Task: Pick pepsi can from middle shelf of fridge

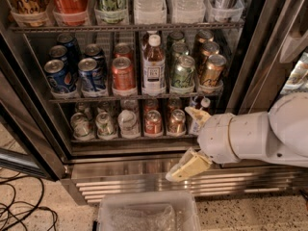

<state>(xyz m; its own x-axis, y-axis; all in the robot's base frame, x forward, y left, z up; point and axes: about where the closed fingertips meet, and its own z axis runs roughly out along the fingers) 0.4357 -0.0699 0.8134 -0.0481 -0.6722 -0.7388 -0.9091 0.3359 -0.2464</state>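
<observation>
The matt cream plastic gripper is hovering by a shiny louvred steel grille, a glossy dark blue metal pepsi can gleaming up-left of its fingers.

Dark blue pepsi can, silver-topped, upright, frontmost at the left end of the middle shelf, a thin dark wire rack, left of frame centre. Inside the stainless-steel fridge, louvred grille below. Tool lower right of centre, fingers spread, well apart from the can.

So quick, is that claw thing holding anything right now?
Gripper: open, holding nothing, low in front of the fridge, near its bottom rack.
</observation>
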